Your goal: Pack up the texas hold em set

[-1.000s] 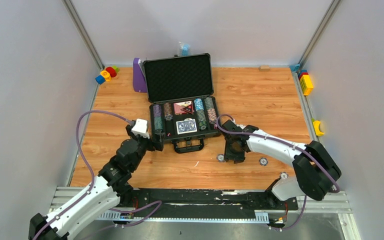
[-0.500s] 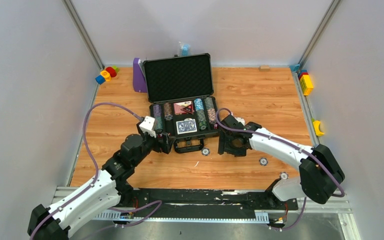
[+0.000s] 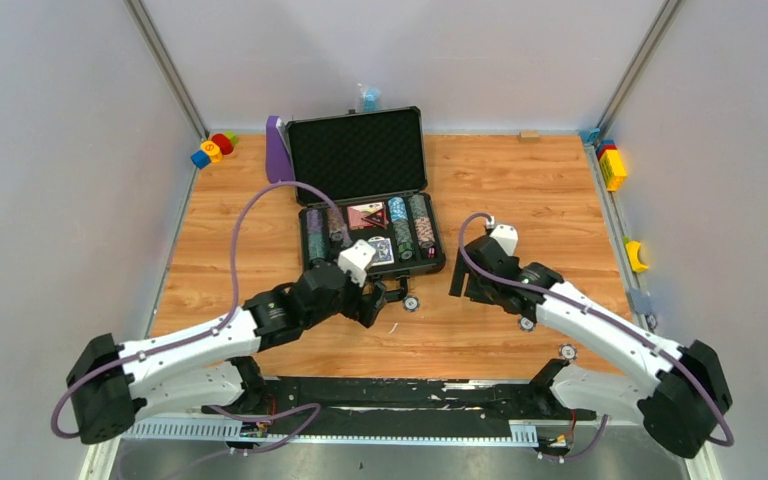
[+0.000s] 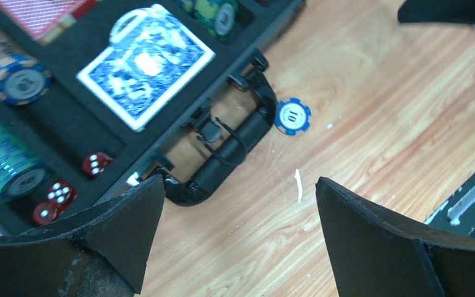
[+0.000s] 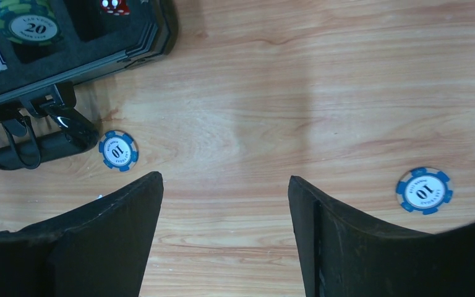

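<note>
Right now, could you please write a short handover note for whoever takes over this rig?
Left gripper: open, empty, over the case handle.
Right gripper: open, empty, over the table right of the case.
Briefcase: open, lid up. Chip rows, blue card deck, red card deck and red dice sit in the foam.
Done: most of the set is packed.
Left: three loose chips. A blue 10 chip by the handle, a second blue 10 chip by the right arm, and a third chip near its base. Then shut the lid.
</note>
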Robot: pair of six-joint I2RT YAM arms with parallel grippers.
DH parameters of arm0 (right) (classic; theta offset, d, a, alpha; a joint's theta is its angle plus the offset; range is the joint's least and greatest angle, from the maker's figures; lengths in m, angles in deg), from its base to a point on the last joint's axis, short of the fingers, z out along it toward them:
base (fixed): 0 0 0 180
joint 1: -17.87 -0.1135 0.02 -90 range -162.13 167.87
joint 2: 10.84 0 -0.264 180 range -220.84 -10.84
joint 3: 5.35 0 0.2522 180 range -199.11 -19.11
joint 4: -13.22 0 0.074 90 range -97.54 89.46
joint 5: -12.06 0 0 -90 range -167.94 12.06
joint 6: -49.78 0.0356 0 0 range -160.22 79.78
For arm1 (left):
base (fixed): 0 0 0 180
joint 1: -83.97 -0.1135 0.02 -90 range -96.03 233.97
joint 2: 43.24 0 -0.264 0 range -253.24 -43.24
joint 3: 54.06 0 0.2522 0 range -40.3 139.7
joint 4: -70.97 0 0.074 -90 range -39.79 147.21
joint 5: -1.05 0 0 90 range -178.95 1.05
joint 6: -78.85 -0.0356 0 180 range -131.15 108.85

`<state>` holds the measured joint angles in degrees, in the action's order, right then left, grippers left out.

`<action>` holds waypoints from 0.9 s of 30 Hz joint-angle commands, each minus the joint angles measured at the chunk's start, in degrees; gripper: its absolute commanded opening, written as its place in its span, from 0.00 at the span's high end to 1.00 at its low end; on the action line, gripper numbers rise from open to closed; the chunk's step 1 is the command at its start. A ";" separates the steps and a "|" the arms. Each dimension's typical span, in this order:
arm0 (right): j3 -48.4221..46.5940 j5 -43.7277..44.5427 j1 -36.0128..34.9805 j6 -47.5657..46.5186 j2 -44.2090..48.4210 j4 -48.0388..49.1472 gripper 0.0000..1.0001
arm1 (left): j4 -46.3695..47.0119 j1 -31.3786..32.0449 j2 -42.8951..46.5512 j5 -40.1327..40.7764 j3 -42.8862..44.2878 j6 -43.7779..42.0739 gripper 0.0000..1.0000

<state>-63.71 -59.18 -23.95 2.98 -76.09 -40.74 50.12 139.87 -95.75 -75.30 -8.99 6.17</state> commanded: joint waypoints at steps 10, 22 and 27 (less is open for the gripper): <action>5.79 12.44 -0.10 -2.44 19.79 3.58 0.27 | 2.40 2.08 -16.88 -22.29 7.60 -23.94 0.01; 8.34 11.25 -0.06 -0.79 26.77 3.82 0.27 | -11.41 2.11 -34.97 -23.61 24.21 -33.91 0.04; 9.41 10.79 -0.12 -0.18 29.80 3.77 0.27 | -15.65 2.09 -39.85 -23.78 29.12 -35.66 0.05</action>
<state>-54.97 -48.88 -23.95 2.10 -48.22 -38.80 39.91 141.75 -133.39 -97.95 16.24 -25.83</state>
